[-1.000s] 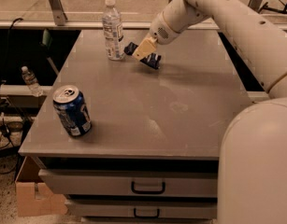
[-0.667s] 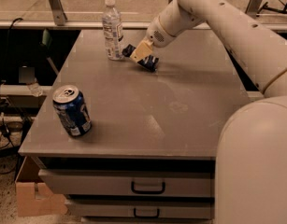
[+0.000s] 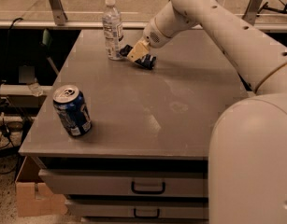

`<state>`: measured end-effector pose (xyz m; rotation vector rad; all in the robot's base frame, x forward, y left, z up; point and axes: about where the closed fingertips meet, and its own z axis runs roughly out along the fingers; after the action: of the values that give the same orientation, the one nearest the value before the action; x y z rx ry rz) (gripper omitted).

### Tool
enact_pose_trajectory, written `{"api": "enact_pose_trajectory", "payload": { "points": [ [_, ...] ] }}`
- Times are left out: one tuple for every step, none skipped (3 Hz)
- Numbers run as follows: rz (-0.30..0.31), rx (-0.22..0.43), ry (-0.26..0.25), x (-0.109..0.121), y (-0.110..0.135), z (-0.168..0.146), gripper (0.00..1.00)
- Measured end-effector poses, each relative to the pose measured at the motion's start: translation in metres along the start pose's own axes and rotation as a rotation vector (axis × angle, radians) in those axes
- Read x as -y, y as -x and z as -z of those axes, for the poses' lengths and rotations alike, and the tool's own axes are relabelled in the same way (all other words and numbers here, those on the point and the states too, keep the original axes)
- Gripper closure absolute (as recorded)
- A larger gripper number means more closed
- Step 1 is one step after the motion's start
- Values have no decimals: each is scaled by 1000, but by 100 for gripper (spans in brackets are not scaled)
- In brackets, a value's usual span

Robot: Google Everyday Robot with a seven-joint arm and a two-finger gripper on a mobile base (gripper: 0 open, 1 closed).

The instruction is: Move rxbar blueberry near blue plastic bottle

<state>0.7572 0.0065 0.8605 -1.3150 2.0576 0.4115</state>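
The rxbar blueberry [image 3: 147, 61], a dark navy bar, lies low over the back of the grey table [image 3: 180, 125], just right of the blue plastic bottle [image 3: 112, 28]. The bottle is clear with a white cap and stands upright. My gripper [image 3: 136, 53] is opening at the bar, with a tan finger across its middle and the bar's ends showing on both sides. The bar's left end is close to the bottle's base; I cannot tell whether they touch.
A blue soda can [image 3: 72, 111] stands upright near the table's front left corner. Drawers with dark handles [image 3: 147, 188] sit under the tabletop. A cardboard box [image 3: 33, 195] is on the floor at the left. My arm and body fill the right side.
My gripper has carried the bar a little to the left, closer to the bottle. The can and bottle have not moved.
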Motion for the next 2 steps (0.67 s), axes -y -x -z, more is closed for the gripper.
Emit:
{"api": "enact_pose_trajectory", "payload": {
  "points": [
    [1,10,-5,3,5,-1,37],
    [5,26,-6,6,12,1,14]
  ]
}}
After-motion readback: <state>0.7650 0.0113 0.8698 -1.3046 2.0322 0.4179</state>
